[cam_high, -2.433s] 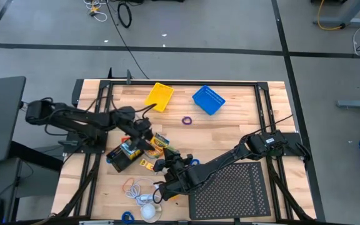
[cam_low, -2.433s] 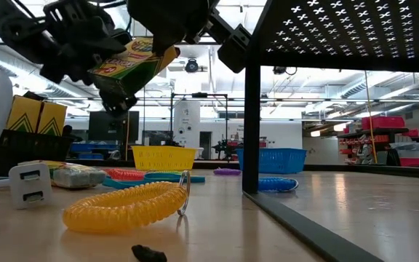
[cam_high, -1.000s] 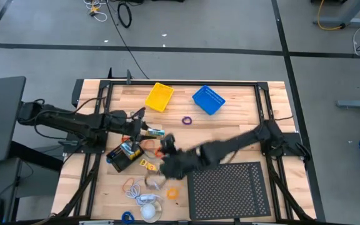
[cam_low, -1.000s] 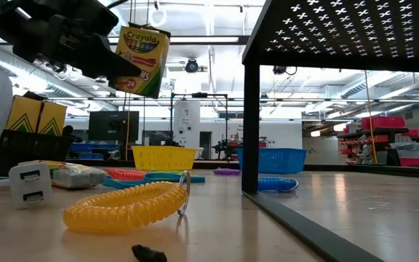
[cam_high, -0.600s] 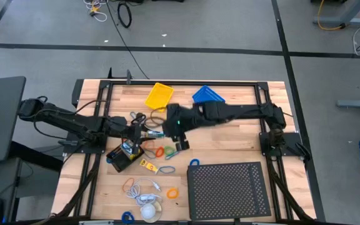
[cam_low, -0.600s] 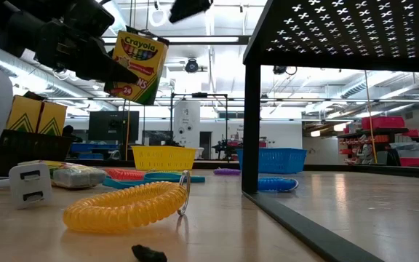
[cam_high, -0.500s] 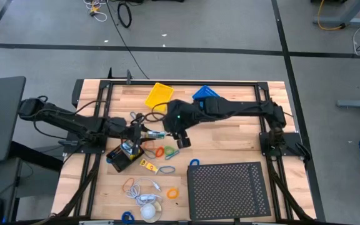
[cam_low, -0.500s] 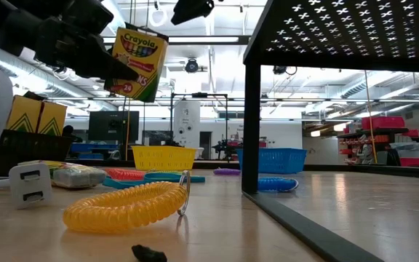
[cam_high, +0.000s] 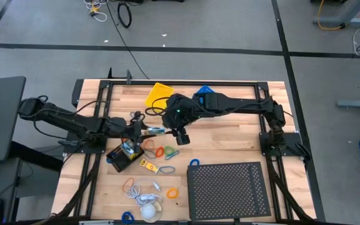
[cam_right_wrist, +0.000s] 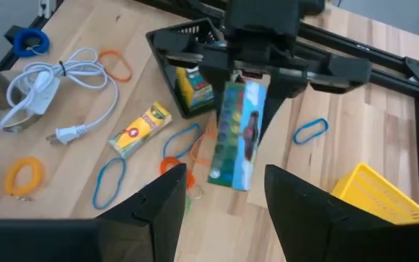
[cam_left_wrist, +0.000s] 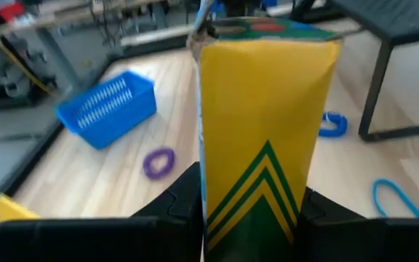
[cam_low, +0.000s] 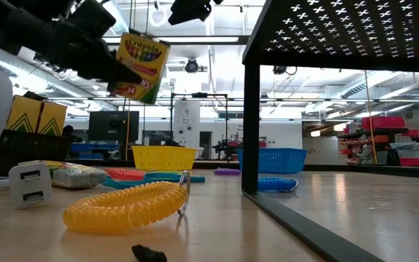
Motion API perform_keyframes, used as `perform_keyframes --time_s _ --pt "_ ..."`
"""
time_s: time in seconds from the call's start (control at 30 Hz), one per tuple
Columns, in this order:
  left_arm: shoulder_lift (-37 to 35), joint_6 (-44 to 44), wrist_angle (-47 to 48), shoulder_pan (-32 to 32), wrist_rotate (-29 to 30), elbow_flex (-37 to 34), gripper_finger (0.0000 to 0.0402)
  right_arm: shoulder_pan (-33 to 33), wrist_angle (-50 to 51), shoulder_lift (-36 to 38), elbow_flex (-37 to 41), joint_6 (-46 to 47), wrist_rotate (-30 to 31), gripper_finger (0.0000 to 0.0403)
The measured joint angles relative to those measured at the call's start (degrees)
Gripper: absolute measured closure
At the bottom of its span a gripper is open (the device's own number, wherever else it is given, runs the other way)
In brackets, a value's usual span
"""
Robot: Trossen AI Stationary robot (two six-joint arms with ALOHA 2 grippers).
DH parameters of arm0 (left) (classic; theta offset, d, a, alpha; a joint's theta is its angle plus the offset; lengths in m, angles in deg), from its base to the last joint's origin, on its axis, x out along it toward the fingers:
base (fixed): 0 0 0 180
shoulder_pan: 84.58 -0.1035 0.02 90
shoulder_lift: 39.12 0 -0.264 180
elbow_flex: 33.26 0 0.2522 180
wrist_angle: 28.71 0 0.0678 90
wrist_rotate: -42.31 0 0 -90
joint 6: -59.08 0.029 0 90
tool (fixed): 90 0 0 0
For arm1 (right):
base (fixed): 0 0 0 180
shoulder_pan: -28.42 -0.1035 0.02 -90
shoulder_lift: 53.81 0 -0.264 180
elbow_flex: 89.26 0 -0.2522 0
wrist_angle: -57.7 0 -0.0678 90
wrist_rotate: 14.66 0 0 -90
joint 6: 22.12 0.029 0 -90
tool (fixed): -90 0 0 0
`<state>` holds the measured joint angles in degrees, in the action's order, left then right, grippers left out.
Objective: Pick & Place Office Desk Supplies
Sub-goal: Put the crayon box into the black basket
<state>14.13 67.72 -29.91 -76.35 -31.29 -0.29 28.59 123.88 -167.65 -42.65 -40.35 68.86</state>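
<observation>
One crayon box [cam_low: 140,67] hangs in the air, clamped in the left gripper [cam_high: 144,130] above the clutter of supplies near the table middle. What changed in the last seconds: the right gripper [cam_high: 181,135], which was in the air at the box, beside the left gripper, swung up and across, and now hovers just beside the left one, fingers spread and empty. The box stayed in the left grip (but turned a lot). To me this looks like prep for a handover, or the right arm is only clearing the way; I cannot tell which.

The views differ a lot. From the low view you read the printed front of the box and see it is well above the table. The right wrist view shows the box held by its sides between the left fingers, w/ the black mesh basket [cam_right_wrist: 167,44], a second crayon box [cam_right_wrist: 137,129] and blue bands [cam_right_wrist: 110,180] lying below. The left wrist view gives only the yellow-green back, plus the blue basket [cam_left_wrist: 108,107] and a purple loop [cam_left_wrist: 158,161] farther off. The high view shows the yellow bin [cam_high: 157,95] and both arms' layout.
</observation>
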Motion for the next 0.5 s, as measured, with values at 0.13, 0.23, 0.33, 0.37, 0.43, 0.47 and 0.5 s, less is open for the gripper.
perform_keyframes --time_s 0.13,0.23,0.33,0.37,0.43,0.47,0.5 --pt "-2.52 -2.95 5.27 2.52 -0.99 0.00 0.0294 -0.30 0.00 -0.03 0.00 -0.19 -0.01 0.0209" --pt "-6.42 -5.18 9.98 5.53 -0.20 0.00 0.0294 -0.36 0.00 -0.04 0.00 -0.94 -0.04 0.0209" --pt "-12.13 -7.88 15.39 9.33 2.09 0.00 0.0294 -0.36 -0.02 -0.04 0.00 -1.10 -1.18 0.0209" --pt "-14.15 -8.75 17.48 10.74 3.06 0.00 0.0294 -0.36 -0.02 -0.04 0.00 -1.10 -1.31 0.0209" --pt "-18.19 -10.91 21.86 13.97 4.43 0.00 0.0294 -0.36 -0.02 -0.04 0.00 -1.10 -1.46 0.0209" --pt "-20.25 -11.97 24.16 15.63 4.81 0.00 0.0294 -0.41 0.00 -0.06 0.00 -1.11 -1.73 0.0209" --pt "-22.24 -13.42 26.28 17.49 5.51 0.00 0.0294 -0.40 0.06 -0.05 0.00 -1.12 -2.52 0.0209"
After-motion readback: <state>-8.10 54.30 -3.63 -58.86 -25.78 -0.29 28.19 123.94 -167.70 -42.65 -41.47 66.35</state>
